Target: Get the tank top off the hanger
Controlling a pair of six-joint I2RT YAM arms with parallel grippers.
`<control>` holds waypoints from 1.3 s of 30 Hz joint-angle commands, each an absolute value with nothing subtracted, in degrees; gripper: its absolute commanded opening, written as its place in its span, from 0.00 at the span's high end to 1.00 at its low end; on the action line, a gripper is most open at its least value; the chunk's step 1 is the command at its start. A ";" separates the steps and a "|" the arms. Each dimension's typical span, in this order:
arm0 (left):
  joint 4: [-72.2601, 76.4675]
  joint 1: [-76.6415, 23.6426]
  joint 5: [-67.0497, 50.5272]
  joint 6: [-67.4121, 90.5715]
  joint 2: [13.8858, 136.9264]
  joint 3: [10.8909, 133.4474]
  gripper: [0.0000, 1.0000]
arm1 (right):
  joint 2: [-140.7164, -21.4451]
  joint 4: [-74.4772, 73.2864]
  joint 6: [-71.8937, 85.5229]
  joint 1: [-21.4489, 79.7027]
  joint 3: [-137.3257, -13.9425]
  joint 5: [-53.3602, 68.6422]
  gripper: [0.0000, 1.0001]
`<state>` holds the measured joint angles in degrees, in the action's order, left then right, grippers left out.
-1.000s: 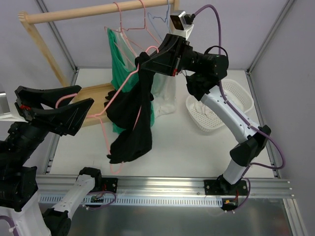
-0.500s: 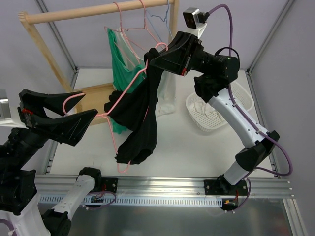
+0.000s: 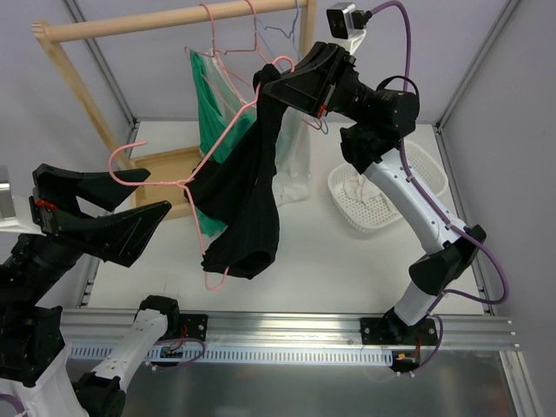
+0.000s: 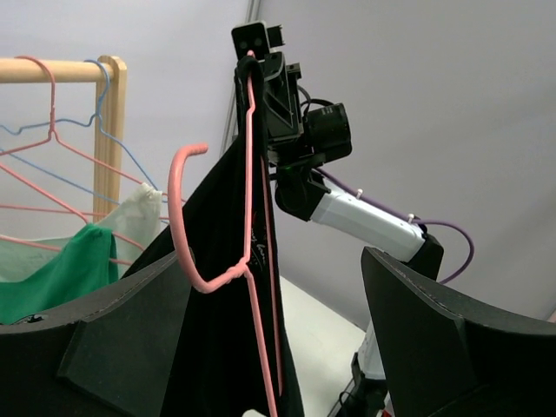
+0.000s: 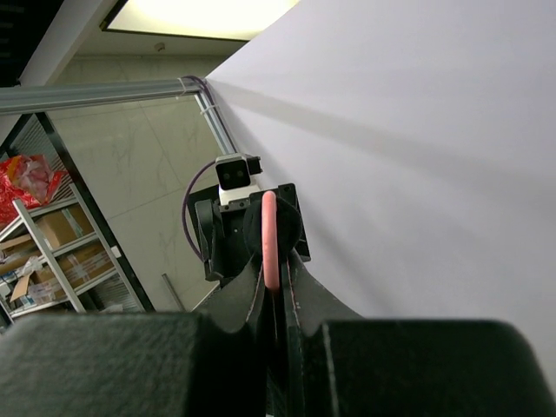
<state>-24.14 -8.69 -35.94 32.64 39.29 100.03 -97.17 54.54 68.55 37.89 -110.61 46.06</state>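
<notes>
A black tank top hangs on a pink wire hanger that is held tilted in the air. My right gripper is shut on the hanger's upper shoulder end and the strap there. The pink wire shows between its fingers in the right wrist view. My left gripper is wide open at the lower left. In the left wrist view the hanger's hook sits between the open jaws without touching them, with the tank top behind it.
A wooden rack at the back carries more pink and blue hangers, a green garment and a white garment. A white basket stands at the right. A wooden board lies at the left.
My right gripper has risen and moved right with the hanger end, shifting the whole hanger up. The hook has moved up, and my left gripper has dropped slightly.
</notes>
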 commanded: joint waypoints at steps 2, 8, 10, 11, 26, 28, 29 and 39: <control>-22.59 -9.32 -35.86 32.78 40.25 99.32 0.22 | -96.24 57.13 69.96 37.79 -114.87 42.19 1.00; -21.45 -9.32 -34.46 32.78 39.64 96.24 0.24 | -95.89 55.11 67.32 37.88 -115.66 41.57 1.00; -20.48 -9.23 -34.01 32.78 39.46 95.10 0.27 | -96.24 55.19 67.32 37.88 -116.02 41.31 1.00; -20.39 -9.32 -33.93 33.13 39.38 94.66 0.28 | -96.33 55.11 67.24 37.79 -116.02 40.96 1.00; -12.67 -9.32 -34.89 35.94 39.46 88.07 0.34 | -97.38 55.11 66.18 38.32 -116.72 40.08 1.00; -9.60 -9.32 -35.16 37.44 39.38 86.41 0.37 | -97.38 55.11 66.01 38.50 -116.63 39.99 1.00; -8.80 -9.23 -35.33 37.88 39.46 85.96 0.38 | -97.47 55.11 65.83 38.50 -116.63 40.08 1.00; -3.96 -9.32 -35.77 39.29 39.99 83.32 0.62 | -97.91 55.02 64.95 39.02 -116.37 39.55 1.00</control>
<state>-9.17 -8.69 -34.54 38.11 39.57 83.74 -98.54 52.16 65.19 38.52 -113.36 42.50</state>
